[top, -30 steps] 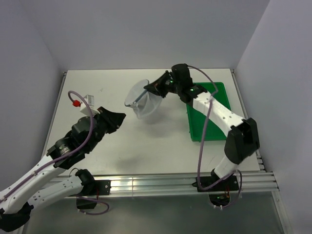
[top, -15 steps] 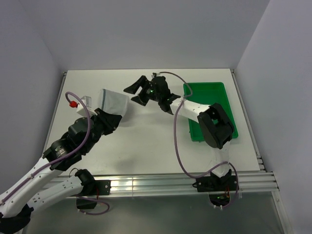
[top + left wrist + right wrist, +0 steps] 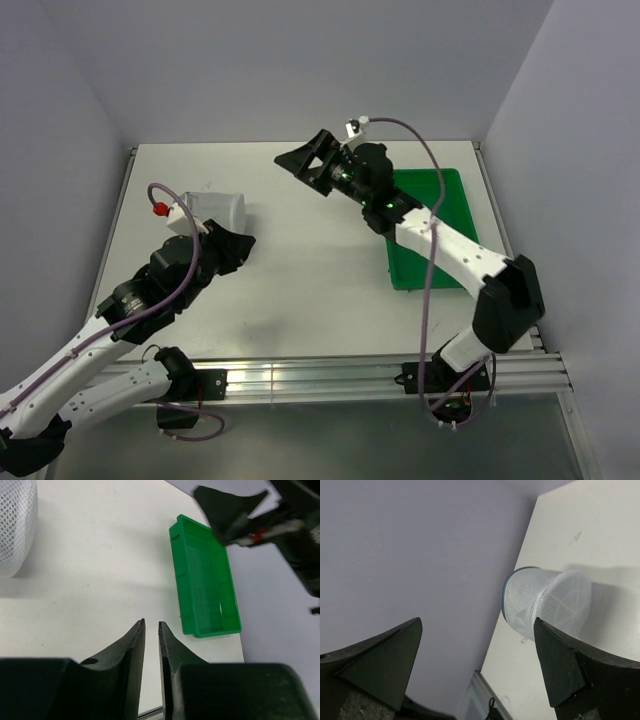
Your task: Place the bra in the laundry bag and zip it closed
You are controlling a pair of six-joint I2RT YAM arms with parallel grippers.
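Observation:
The laundry bag (image 3: 218, 207) lies on its side at the left of the white table, a pale mesh pouch with a dark zipper rim (image 3: 506, 596). It shows in the left wrist view's top left corner (image 3: 14, 525). No bra shows in any view. My right gripper (image 3: 300, 170) hangs open above the table's back middle, facing the bag (image 3: 550, 605) from a distance, with nothing between its fingers. My left gripper (image 3: 240, 243) hovers just in front of the bag. Its jaws stand a narrow slit apart (image 3: 151, 624) over bare table, holding nothing.
A green plastic tray (image 3: 404, 264) stands at the table's right side, its inside looking bare in the left wrist view (image 3: 205, 590). The table (image 3: 300, 290) is walled at the back and both sides. A metal rail runs along its near edge.
My right gripper opened and let go of the laundry bag, which went from mid-air at the centre to the table's left. The right arm swung left, then drew back and up.

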